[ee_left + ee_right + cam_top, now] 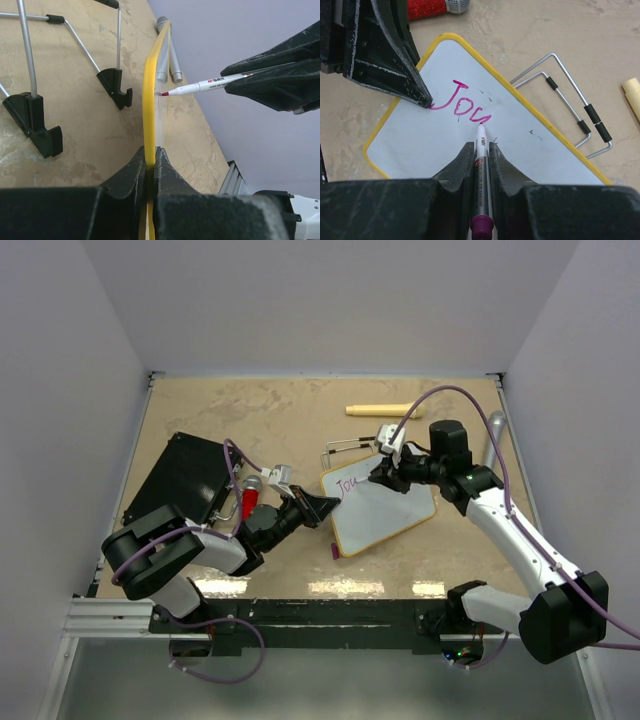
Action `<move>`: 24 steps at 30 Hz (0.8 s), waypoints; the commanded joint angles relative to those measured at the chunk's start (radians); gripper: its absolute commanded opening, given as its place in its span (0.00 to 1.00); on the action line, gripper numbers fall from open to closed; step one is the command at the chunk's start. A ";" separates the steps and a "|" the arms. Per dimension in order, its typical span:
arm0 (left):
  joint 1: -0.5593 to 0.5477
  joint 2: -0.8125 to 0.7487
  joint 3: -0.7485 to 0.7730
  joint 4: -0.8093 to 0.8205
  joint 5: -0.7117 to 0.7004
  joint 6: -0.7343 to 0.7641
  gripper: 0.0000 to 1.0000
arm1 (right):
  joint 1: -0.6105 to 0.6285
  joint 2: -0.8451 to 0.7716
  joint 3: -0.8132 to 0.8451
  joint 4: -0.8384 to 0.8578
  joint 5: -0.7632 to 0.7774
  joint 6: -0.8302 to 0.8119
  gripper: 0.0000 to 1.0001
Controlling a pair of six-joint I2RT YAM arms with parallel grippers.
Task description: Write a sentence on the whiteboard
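Pink "Jou" [465,104] on whiteboard [432,146] — marker [482,157] tip touching it, right jaws gripping.

Finishes on the table: gloss, matt and bare metal

The small rounded whiteboard [420,145] has a smooth, glossy white face and a yellow plastic rim; the slim white marker [482,172] is smooth plastic. The black fingers [385,55] of the left gripper [151,154] look like matt plastic, scuffed pale along the edges — those of the right gripper [481,149] are matt black too. The bent wire stand [26,45] is bare silvery metal with black plastic feet. The beige tabletop [545,25] is mottled like stone and faintly shiny. The red cylinder [427,7] glitters — the pale stick [385,410] looks like plastic.
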 commanded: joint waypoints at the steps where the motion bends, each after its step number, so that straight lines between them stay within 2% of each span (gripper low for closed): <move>1: -0.009 -0.004 -0.005 0.063 0.021 0.062 0.00 | 0.000 0.000 0.012 -0.083 -0.021 -0.059 0.00; 9: -0.010 0.001 -0.003 0.069 0.023 0.062 0.00 | 0.025 0.018 0.006 -0.112 -0.050 -0.085 0.00; 19: -0.010 -0.001 -0.009 0.066 0.020 0.064 0.00 | 0.037 0.030 0.092 -0.069 -0.076 -0.032 0.00; 24: -0.009 -0.008 -0.023 0.056 0.017 0.068 0.00 | -0.021 -0.025 0.156 -0.115 -0.130 -0.021 0.00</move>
